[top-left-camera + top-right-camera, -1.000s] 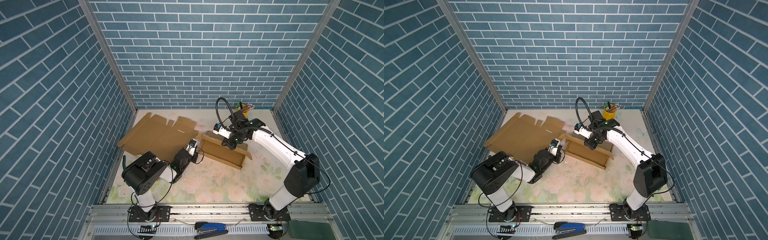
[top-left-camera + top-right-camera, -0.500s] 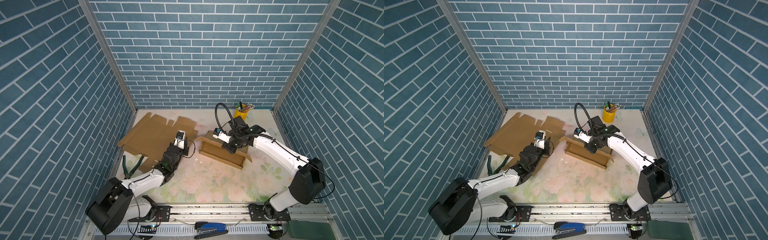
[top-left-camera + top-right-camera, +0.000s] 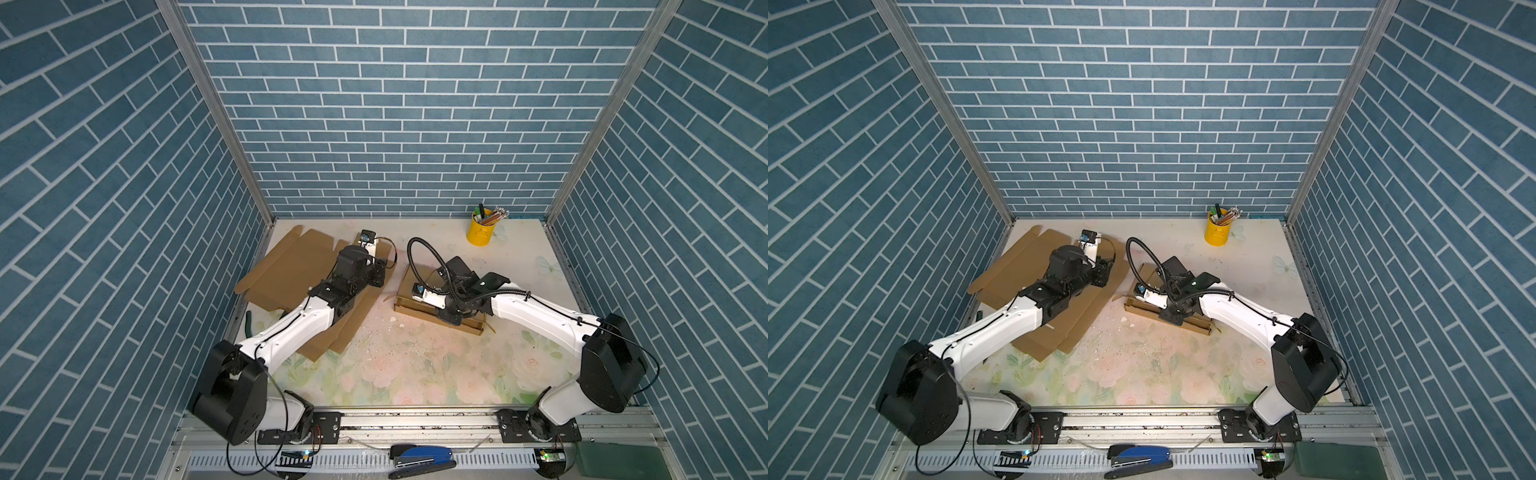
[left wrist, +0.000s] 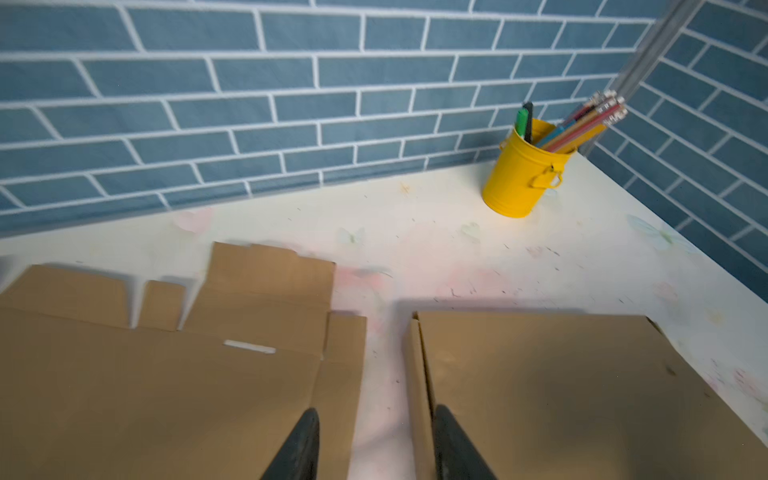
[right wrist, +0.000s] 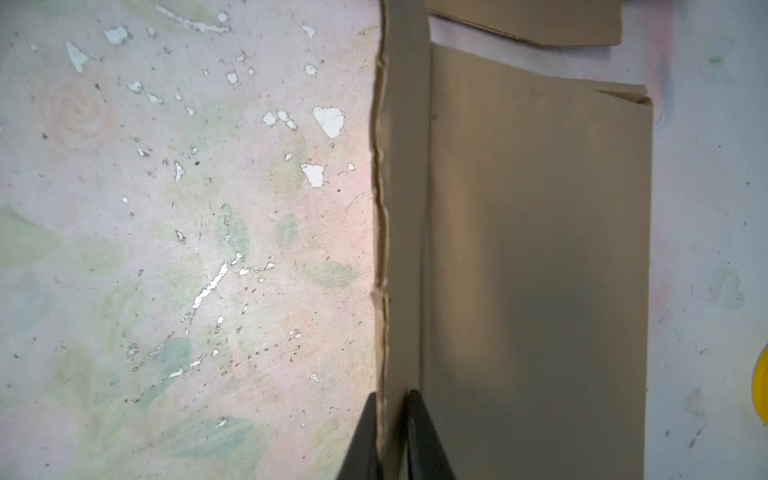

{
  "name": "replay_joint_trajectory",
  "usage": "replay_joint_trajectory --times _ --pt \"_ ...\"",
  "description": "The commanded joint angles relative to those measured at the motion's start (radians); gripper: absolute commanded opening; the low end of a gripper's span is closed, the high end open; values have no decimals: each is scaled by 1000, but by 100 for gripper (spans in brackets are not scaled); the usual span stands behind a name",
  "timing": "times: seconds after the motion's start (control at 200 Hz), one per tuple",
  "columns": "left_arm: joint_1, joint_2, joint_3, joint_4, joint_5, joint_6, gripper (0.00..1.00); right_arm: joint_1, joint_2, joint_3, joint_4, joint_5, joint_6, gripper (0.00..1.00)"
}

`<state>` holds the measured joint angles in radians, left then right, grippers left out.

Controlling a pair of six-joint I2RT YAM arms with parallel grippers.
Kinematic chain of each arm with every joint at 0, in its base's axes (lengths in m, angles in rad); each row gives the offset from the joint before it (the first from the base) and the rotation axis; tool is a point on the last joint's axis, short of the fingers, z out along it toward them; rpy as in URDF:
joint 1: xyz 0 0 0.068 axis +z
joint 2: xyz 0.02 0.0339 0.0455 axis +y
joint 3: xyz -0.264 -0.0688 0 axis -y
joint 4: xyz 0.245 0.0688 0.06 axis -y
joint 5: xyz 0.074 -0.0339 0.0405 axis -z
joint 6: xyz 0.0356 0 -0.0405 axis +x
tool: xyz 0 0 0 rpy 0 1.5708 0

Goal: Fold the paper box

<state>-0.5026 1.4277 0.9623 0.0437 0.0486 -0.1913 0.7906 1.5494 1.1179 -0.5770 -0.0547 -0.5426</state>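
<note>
Left arm has swung off the paper box (image 3: 406,286). The left gripper (image 4: 376,419) hangs over the flat cardboard (image 3: 291,270), fingers apart and empty. The right gripper (image 5: 392,415) pinches the front flap of the box's lid, mid-frame in both top views. If it lets go, that flap may flop open. The blue stapler (image 3: 419,461) at the bottom and the yellow cup (image 3: 478,235) far back block nothing.

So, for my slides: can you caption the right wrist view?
Right pincer straddling the front lid flap of the brown cardboard box on a scuffed floral tabletop.
</note>
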Motion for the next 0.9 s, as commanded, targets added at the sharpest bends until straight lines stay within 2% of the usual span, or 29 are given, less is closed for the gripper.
replay_joint_trajectory --times 0.0,0.225,0.365,0.495,0.605,0.705,0.78,0.89 --pt "10 78 78 -160 190 -43 49 21 6 -57 58 63 -19 23" --pt "10 256 149 -225 297 -19 58 28 -38 -99 90 36 53 44" --pt "9 319 151 -256 304 -11 60 17 -87 -111 82 -26 124 50" --pt "6 341 137 -278 281 3 60 -40 -188 -142 109 -160 238 52" --pt "5 342 114 -252 282 -12 60 -145 -285 -187 167 -194 441 54" --pt "6 339 97 -221 289 -29 60 -228 -314 -188 131 -99 660 53" --pt "6 341 87 -199 298 -43 59 -278 -302 -185 62 6 808 46" --pt "14 352 79 -168 322 -67 59 -383 -280 -209 -39 52 1005 40"
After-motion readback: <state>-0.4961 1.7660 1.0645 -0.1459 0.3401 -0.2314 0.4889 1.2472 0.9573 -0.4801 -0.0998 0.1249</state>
